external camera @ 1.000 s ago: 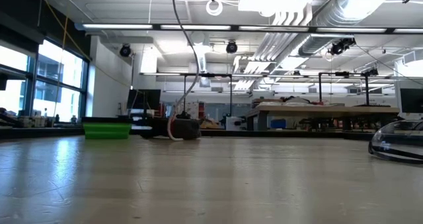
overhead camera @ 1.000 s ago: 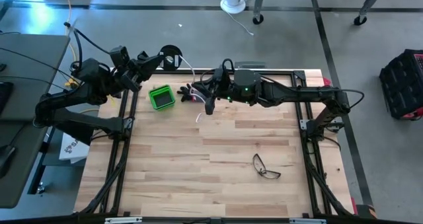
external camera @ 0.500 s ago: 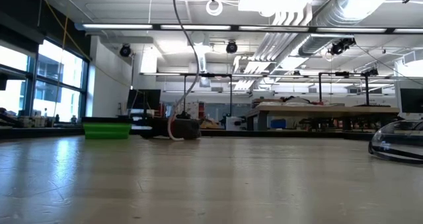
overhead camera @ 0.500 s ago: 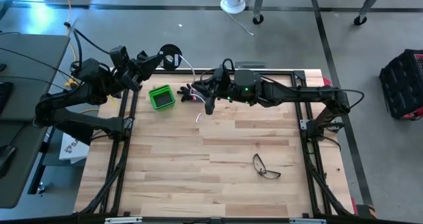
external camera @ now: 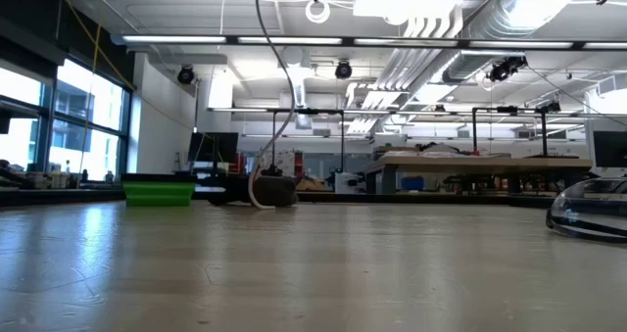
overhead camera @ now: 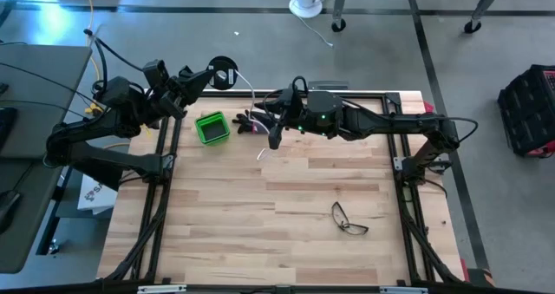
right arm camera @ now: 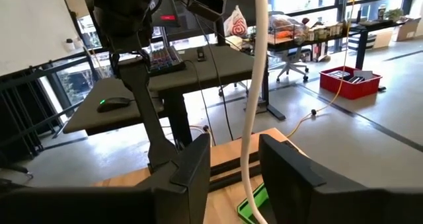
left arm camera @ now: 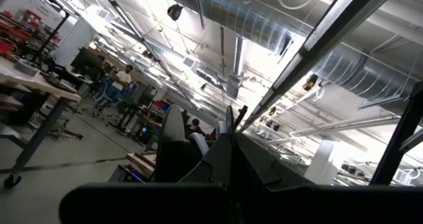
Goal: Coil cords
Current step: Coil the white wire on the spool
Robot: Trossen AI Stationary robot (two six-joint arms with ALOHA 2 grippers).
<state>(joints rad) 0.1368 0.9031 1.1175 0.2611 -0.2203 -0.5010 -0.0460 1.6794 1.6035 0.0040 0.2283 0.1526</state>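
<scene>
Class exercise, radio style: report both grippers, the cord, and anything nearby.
Left gripper shut, holding black reel off the far edge. Right gripper open astride white cord. Green tray beside it.

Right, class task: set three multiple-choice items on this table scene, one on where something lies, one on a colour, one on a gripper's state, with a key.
1. Where do the glasses lie on the table?
A. In the near right part, away from both arms
B. Inside the small bin
C. Under the left gripper

2. What colour is the small bin?
A. Red
B. Green
C. Blue

3. How are the right gripper's fingers around the white cord?
A. Clamped tight on it
B. Far from it
C. Parted, with the cord running between them

Key: 1 A, the high view shows them alone on bare wood. 2 B, bright green in the high and low views. 3 C, the right wrist view shows a gap on each side of the cord.
</scene>
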